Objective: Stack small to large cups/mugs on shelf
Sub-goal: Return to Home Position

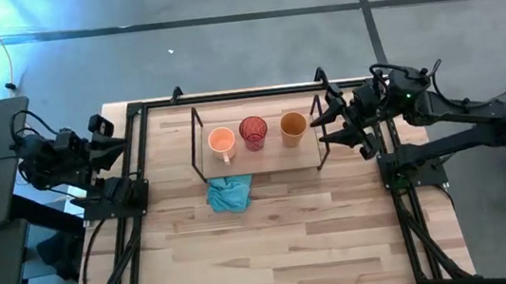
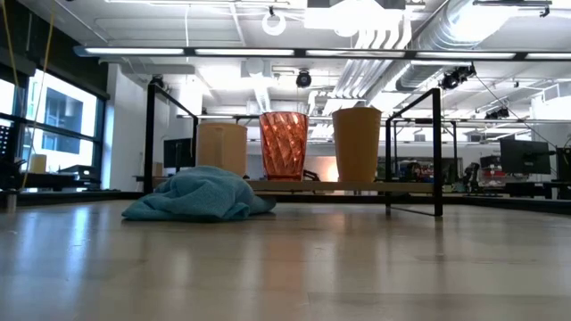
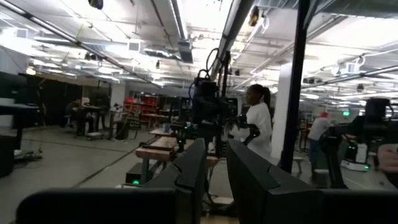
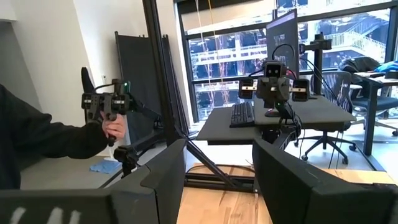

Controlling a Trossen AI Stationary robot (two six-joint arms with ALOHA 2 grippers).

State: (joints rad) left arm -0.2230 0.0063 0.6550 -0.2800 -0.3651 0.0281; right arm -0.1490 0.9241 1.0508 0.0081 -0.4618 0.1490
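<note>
Couldn't read any text, brand or number anywhere. Red cup [image 2: 284,144] had pattern only, no lettering. Anything farther off was too small, blurry to read.

Low down, the cloth [image 2: 201,196] hides the base of the mug [image 2: 222,144] and the 9 o'clock end of the shelf [image 2: 321,186]; the handle's out of sight too. Right wrist: a person [image 4: 37,138], cut off by the edge.

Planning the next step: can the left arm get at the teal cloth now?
Probably yes: the teal cloth lies uncovered on the tabletop in front of the shelf, and nothing stands between it and the left gripper at the table's left edge.
</note>
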